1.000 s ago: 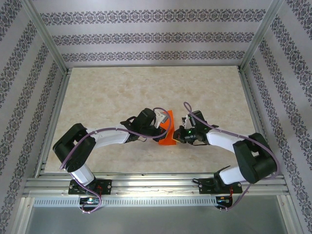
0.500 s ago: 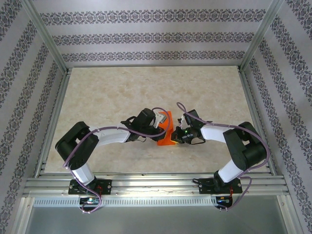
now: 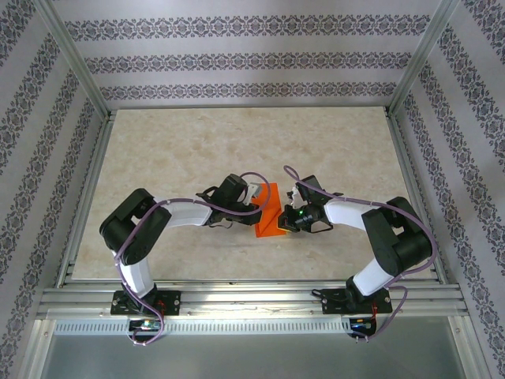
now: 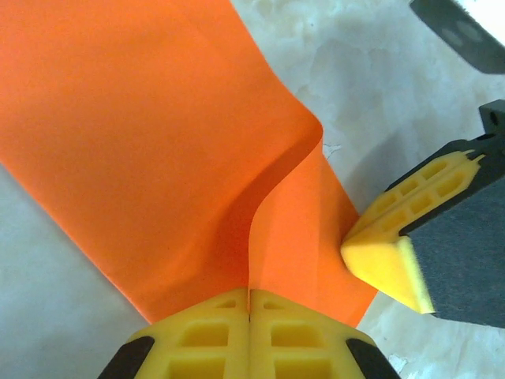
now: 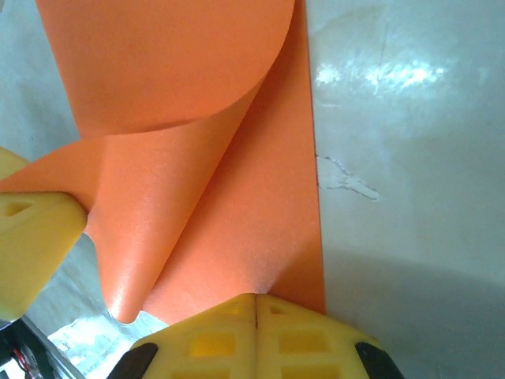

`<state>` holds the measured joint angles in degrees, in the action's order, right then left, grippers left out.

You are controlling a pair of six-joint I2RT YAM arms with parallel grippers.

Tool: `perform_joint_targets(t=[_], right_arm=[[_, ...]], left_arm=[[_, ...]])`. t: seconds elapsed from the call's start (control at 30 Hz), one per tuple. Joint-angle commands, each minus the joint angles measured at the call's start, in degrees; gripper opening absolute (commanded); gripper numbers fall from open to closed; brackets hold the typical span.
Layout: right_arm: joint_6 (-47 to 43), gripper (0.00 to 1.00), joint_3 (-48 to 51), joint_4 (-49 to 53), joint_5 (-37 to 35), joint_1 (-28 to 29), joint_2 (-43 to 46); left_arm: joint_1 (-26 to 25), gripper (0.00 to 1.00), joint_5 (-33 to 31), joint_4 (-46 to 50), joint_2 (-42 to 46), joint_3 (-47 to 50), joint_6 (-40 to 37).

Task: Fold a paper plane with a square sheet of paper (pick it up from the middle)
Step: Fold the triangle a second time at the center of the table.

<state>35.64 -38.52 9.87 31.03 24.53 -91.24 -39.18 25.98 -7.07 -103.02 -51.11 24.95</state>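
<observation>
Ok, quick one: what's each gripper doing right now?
Left gripper: closed, pinching the edge of the orange paper.
Right gripper: closed, pinching the same orange paper at another edge.

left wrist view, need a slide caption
Left tool shut on the curled orange sheet of paper, right tool at its edge
</observation>
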Motion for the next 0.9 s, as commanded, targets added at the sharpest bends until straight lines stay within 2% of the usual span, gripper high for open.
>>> perform_joint_targets(t=[0.0, 0.3, 0.5, 0.7, 0.87], right_arm=[[0.46, 0.04, -1.06, 2.20, -0.61, 0.66, 0.12], [2.58, 0.05, -2.31, -0.30, 1.93, 2.39, -0.32], [3.91, 0.05, -2.70, -1.51, 0.07, 3.58, -1.95], [-0.02, 0.03, -1.81, 4.46, -3.20, 2.95, -2.65], [-0.45, 0.03, 0.17, 2.99, -1.53, 1.49, -3.10]], left_arm=[[0.77, 0.00, 0.87, -0.96, -1.11, -0.70, 0.12], [0.77, 0.00, 1.32, -1.04, -1.67, -0.48, -0.03], [0.80, 0.00, 1.88, -0.87, -1.82, -0.82, -0.24], [0.94, 0.00, 1.07, 0.64, -1.12, -1.30, -2.05], [1.46, 0.00, -0.58, 2.63, -1.47, -2.50, -4.01]])
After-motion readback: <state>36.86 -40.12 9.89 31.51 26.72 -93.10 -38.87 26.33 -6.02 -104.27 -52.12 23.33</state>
